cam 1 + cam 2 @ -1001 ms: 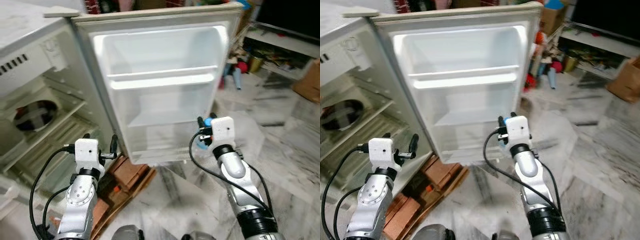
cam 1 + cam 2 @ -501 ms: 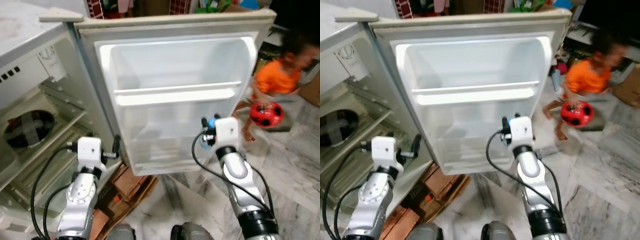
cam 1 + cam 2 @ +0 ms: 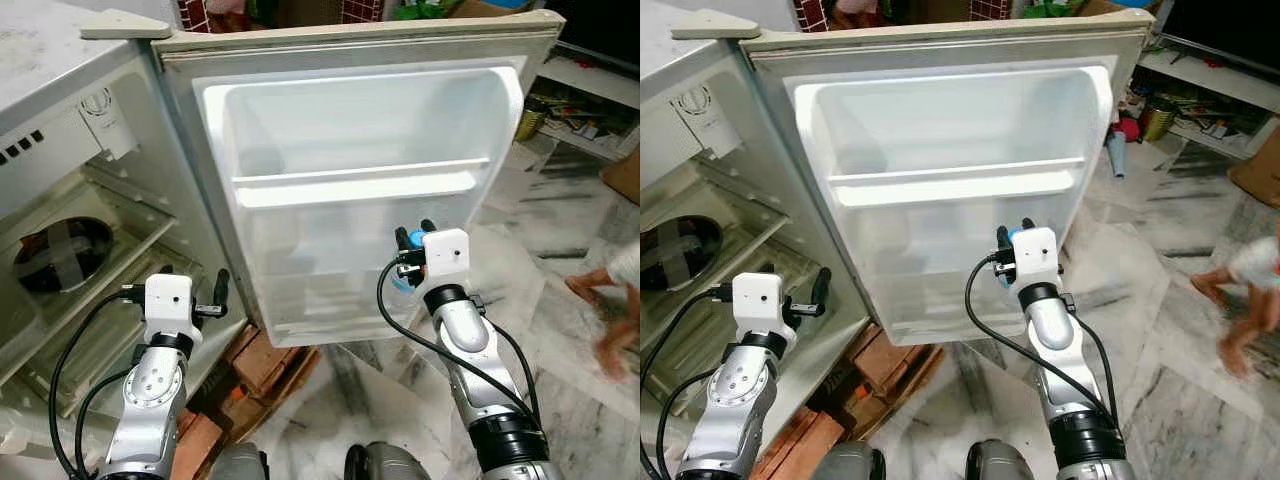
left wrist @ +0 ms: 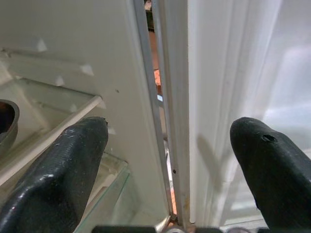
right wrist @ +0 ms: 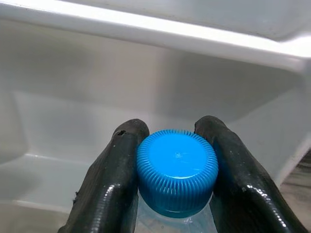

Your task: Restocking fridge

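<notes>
The right gripper was pinching a bottle just under its blue cap, one black finger pressed against each side of the ribbed cap. The bottle's clear shoulder showed only a sliver below the cap. From where I stood, the gripper held it in front of the fridge door, at about the height of the door's lower compartment and towards that compartment's outer end, close to the white plastic. Whether the bottle touched the door I could not tell.

Above it ran the door's upper shelf rail, a pale bar across the whole width of the door.

The left gripper had its two fingers spread wide, with nothing between them. It hung near the hinge side of the door, pointing at the gap where the door met the fridge body. Beside that gap, inside the fridge, sat a glass shelf, and further in a dark round bowl rested on an upper shelf.

Under the door's bottom edge lay some reddish bricks on the marble floor. Well away from the door, at the far side of the floor, a person's leg and foot showed, blurred.
</notes>
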Available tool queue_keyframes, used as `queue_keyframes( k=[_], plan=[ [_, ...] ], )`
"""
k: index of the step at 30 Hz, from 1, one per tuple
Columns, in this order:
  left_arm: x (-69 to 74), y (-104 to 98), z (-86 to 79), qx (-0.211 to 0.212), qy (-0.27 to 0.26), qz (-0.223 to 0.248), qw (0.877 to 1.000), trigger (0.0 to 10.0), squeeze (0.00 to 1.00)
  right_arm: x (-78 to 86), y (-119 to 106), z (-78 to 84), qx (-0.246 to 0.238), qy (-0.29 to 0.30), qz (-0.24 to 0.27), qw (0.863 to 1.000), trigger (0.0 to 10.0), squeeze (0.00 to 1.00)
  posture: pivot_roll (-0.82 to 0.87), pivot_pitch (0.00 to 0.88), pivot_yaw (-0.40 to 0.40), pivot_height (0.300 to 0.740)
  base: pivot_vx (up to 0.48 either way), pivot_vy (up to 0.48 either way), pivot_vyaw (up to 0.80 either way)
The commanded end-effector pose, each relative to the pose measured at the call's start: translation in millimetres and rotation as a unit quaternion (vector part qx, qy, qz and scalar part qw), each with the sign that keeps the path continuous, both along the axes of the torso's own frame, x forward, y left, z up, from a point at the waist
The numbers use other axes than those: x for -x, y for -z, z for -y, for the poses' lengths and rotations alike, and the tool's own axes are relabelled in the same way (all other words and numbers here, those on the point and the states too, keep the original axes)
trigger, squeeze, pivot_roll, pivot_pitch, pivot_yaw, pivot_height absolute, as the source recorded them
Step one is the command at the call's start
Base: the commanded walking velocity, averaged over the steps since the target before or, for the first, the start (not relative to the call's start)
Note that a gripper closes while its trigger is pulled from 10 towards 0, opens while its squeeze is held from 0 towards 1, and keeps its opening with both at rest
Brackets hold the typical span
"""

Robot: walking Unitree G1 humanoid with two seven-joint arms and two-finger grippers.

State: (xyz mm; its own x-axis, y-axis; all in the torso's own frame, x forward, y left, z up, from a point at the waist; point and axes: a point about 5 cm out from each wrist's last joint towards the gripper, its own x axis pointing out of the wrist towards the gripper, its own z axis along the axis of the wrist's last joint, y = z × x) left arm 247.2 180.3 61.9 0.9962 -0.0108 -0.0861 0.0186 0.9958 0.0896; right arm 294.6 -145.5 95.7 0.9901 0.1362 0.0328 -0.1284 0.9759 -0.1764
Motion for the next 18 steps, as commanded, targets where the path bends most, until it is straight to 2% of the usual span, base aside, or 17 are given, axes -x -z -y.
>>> queue_keyframes(
  k=[1, 18],
  plan=[
    [1.6, 2.2, -1.4, -0.005, -0.001, -0.008, 1.000, 10.0, 0.00, -1.4, -5.0, -0.5, -0.002, -0.001, 0.013, 1.000, 10.0, 0.00, 0.09, 0.087, 0.012, 0.740, 0.000, 0.000, 0.00],
    [1.6, 2.2, -1.4, -0.005, -0.001, -0.008, 1.000, 10.0, 0.00, -1.4, -5.0, -0.5, -0.002, -0.001, 0.013, 1.000, 10.0, 0.00, 0.09, 0.087, 0.012, 0.740, 0.000, 0.000, 0.00]
  ],
)
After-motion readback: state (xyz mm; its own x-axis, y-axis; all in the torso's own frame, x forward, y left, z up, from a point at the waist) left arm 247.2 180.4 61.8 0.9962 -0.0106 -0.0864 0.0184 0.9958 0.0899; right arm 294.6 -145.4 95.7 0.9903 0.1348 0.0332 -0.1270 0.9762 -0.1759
